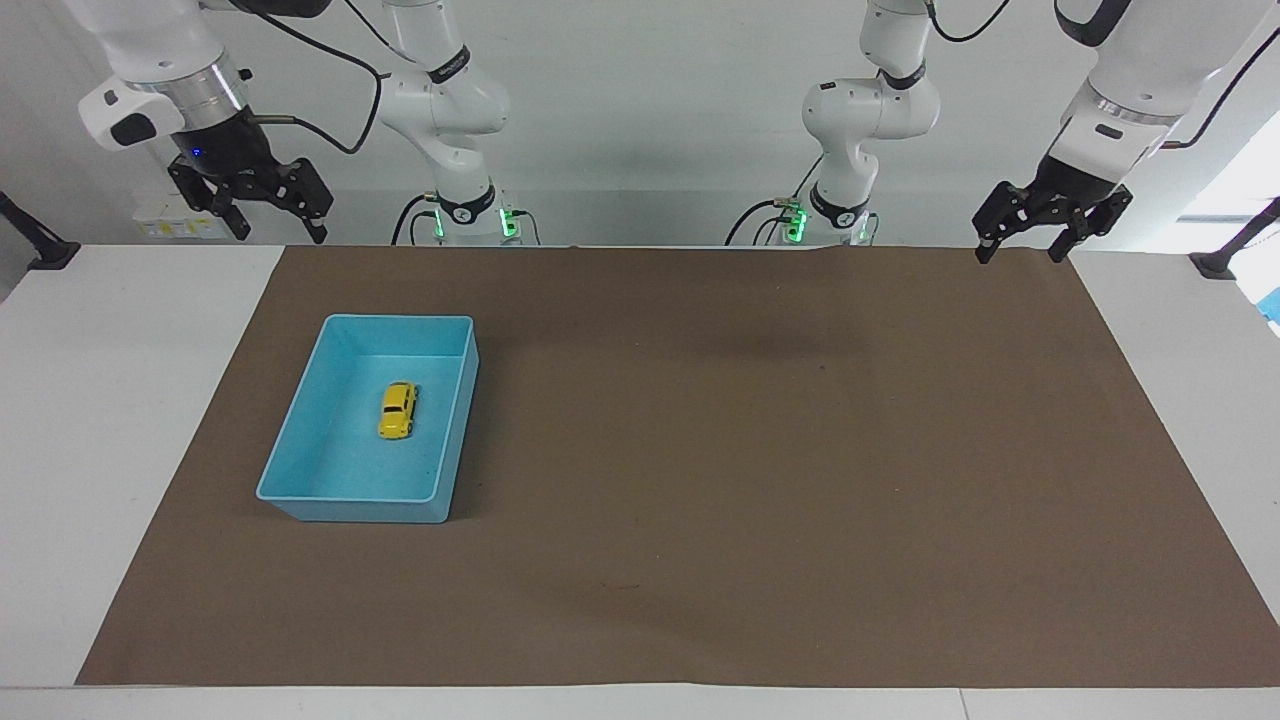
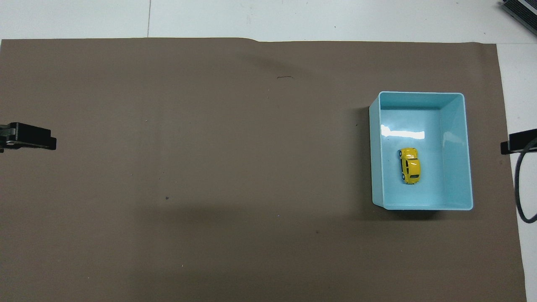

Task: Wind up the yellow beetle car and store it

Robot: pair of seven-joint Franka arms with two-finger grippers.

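The yellow beetle car (image 1: 397,410) (image 2: 410,165) lies on the floor of the light-blue bin (image 1: 300,440) (image 2: 457,151) toward the right arm's end of the table. My right gripper (image 1: 268,218) is open and empty, raised over the table edge at the right arm's end. My left gripper (image 1: 1021,236) is open and empty, raised over the mat's edge at the left arm's end. Only the tips of both grippers show in the overhead view, the left (image 2: 29,138) and the right (image 2: 518,140).
A brown mat (image 1: 760,450) covers most of the white table (image 1: 110,400). A black cable (image 2: 520,184) hangs by the right gripper.
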